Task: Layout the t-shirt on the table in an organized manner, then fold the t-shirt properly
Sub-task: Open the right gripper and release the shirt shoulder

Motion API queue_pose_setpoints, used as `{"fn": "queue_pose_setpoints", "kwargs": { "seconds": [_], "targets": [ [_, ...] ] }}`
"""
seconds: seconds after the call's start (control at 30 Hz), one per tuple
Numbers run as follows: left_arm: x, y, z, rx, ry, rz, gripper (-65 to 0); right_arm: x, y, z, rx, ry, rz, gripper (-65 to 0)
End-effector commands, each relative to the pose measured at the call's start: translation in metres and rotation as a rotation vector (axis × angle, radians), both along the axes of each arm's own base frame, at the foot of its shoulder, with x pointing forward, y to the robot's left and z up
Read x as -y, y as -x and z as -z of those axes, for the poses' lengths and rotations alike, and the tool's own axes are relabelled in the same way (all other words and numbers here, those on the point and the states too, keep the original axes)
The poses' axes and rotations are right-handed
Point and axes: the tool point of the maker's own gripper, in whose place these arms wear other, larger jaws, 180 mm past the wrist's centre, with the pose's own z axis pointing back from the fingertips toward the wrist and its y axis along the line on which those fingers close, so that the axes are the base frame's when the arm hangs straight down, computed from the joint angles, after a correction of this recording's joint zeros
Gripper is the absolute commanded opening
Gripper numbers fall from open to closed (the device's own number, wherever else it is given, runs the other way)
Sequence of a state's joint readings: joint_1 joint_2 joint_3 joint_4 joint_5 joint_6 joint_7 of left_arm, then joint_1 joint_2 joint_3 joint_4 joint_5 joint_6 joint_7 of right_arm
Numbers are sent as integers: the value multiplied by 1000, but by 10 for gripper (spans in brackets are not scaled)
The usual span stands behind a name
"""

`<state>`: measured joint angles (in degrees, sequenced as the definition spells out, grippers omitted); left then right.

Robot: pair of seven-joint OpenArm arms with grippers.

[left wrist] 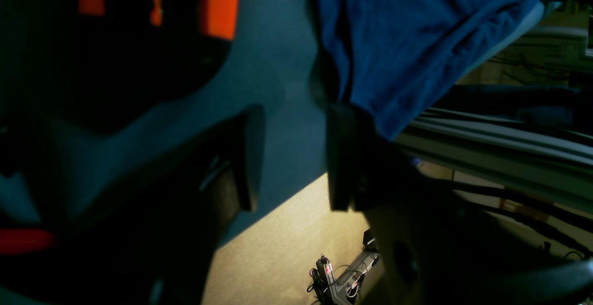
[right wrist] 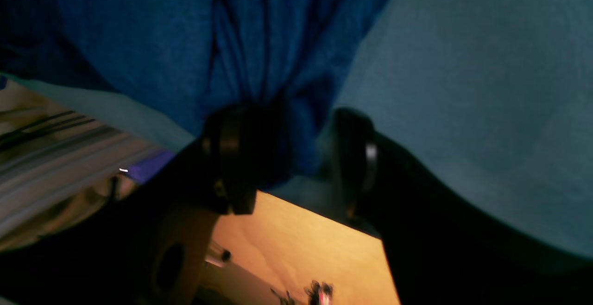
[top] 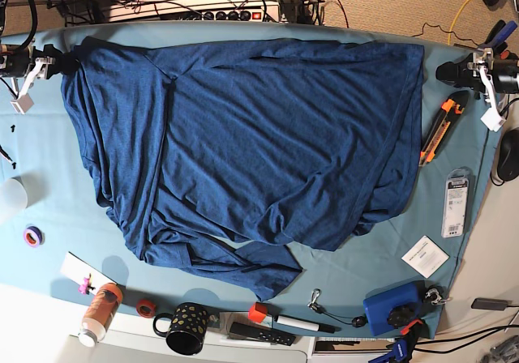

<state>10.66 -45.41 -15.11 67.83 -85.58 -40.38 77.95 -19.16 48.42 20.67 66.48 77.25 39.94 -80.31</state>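
The dark navy t-shirt (top: 259, 136) lies spread wide over the teal table (top: 45, 177), flat in the middle and rumpled along its left and lower edges. My right gripper (top: 65, 61) is at the shirt's far left corner. In the right wrist view its fingers (right wrist: 231, 156) stand apart with bunched shirt cloth (right wrist: 273, 87) between them, resting against one finger only. My left gripper (top: 444, 73) is just off the far right corner. The left wrist view shows it open (left wrist: 292, 156) over bare tablecloth, the shirt's corner (left wrist: 384, 119) beside one finger.
An orange tool (top: 438, 132), a packet (top: 456, 205) and a white card (top: 425, 256) lie at the right. Along the front edge are a blue box (top: 389, 308), a marker (top: 296, 322), a black mug (top: 188, 328) and a bottle (top: 99, 313). A tape roll (top: 32, 236) sits left.
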Motion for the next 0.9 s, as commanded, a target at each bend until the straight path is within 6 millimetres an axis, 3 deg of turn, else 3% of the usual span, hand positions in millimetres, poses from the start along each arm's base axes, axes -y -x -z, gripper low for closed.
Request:
{"fn": "queue_pose_setpoints", "kwargs": {
  "seconds": [0.0,0.13,0.43,0.67,0.87],
  "targets": [
    [-9,0,-3,-3,-30,1,-409,17,-10,-15,28,63,-11,-375],
    [-9,0,-3,-3,-29,1,-409,50,-15,-28,47,193,26,-375],
    [-9,-1,-3,-1,-29,0,-409,98,-44,-97,311,233,229,-376],
    [-9,-2,-4,-2,-28,-10,-412,104,-74,-167,638,97,348,-375],
    [-10,-9,-10,33,-32,-12,-416,100,-105,-199,803,43,374,-376]
  ]
}}
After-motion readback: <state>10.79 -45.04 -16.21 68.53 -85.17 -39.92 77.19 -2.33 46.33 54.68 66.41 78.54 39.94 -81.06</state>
